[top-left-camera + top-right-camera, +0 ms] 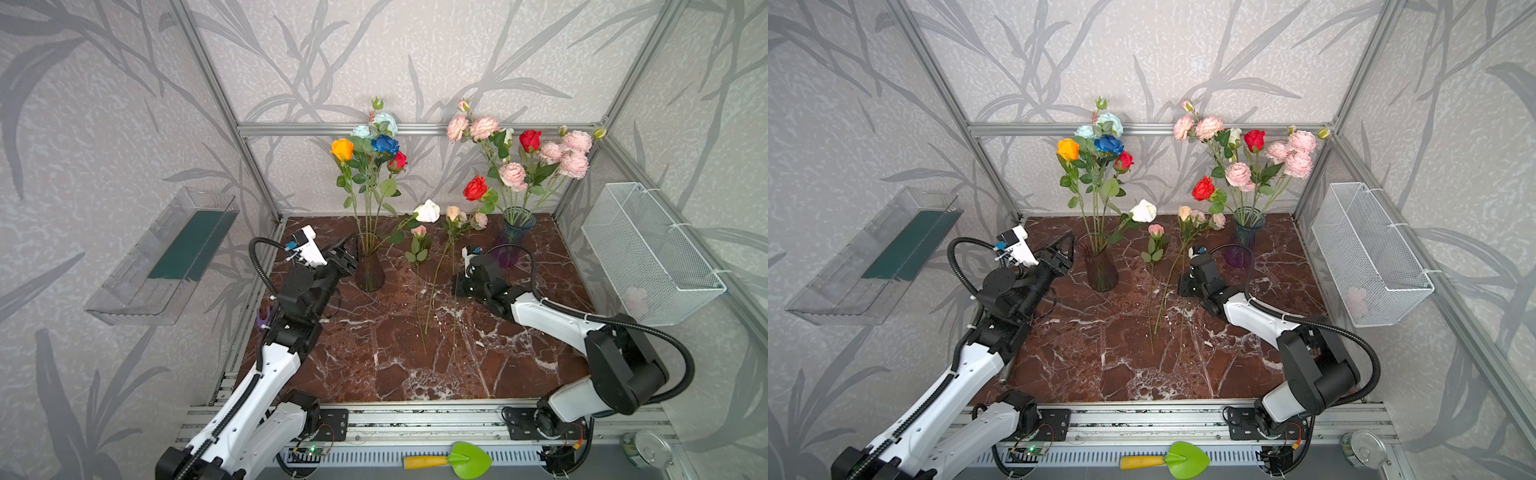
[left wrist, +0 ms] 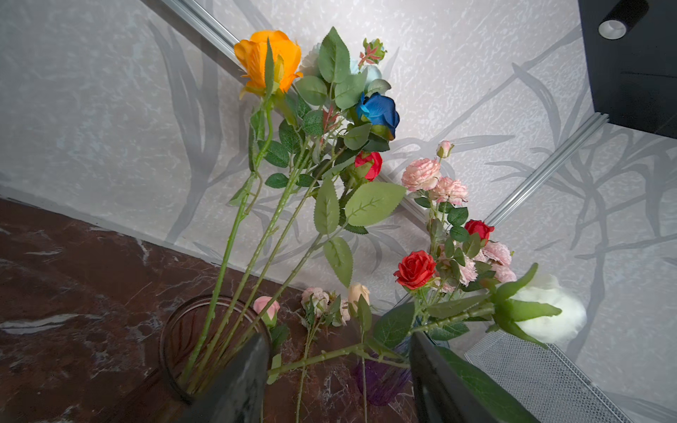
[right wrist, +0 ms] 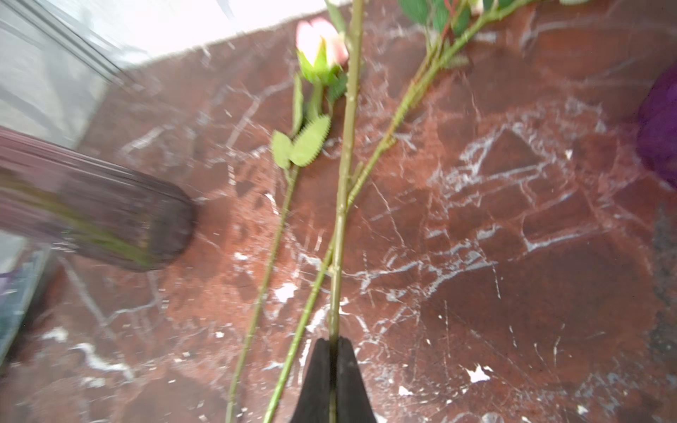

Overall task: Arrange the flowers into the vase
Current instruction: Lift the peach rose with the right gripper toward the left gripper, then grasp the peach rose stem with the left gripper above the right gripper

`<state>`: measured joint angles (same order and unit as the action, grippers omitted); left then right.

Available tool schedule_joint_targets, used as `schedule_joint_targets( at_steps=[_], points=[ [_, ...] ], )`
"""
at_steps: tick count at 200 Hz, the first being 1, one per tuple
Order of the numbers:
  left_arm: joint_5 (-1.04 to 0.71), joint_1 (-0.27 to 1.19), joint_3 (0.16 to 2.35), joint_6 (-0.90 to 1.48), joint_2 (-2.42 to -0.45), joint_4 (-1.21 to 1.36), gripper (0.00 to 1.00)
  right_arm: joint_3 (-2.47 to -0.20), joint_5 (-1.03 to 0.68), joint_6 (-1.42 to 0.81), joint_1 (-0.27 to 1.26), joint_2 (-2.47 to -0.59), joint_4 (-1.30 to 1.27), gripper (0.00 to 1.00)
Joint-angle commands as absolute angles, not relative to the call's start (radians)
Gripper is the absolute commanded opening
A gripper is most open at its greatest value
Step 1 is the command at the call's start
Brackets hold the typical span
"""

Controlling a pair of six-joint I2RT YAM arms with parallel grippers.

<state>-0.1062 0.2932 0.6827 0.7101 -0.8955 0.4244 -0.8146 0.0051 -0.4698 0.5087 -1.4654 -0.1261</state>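
A brown ribbed vase [image 1: 369,270] holds orange [image 1: 342,148], blue, red and pale-blue roses. A white rose [image 1: 427,211] leans out of it to the right. Its stem [image 2: 315,360] crosses the gap of my open left gripper [image 2: 340,366], which stands beside the vase rim [image 2: 172,329]. A blue vase [image 1: 513,241] holds pink blooms and red roses. Three flowers lie on the marble between the vases, one with a pink bud [image 3: 320,40]. My right gripper [image 3: 331,340] is shut on the thin green stem [image 3: 344,183] of one of them, low over the table [image 1: 456,291].
A white wire basket [image 1: 648,253] hangs on the right wall and a clear plastic tray [image 1: 166,257] on the left wall. A green trowel [image 1: 465,459] and a tin can [image 1: 646,449] lie on the front rail. Metal frame posts stand at the back corners.
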Motion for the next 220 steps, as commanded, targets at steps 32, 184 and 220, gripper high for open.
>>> schedule_joint_targets(
  at_steps=[32, 184, 220],
  points=[
    [-0.398, 0.292, 0.701, 0.711, -0.950, 0.609, 0.61, -0.724, 0.022, -0.408, 0.552, -1.180, -0.255, 0.00],
    [-0.825, 0.449, 0.879, 0.483, -1.011, 0.387, 0.48, -0.702, -0.001, -0.121, 0.910, -0.936, -0.515, 0.00],
    [-0.822, 0.503, 0.888, 0.436, -1.020, 0.337, 0.51, -0.758, -0.043, -0.117, 0.955, -1.013, -0.515, 0.00]
  ],
)
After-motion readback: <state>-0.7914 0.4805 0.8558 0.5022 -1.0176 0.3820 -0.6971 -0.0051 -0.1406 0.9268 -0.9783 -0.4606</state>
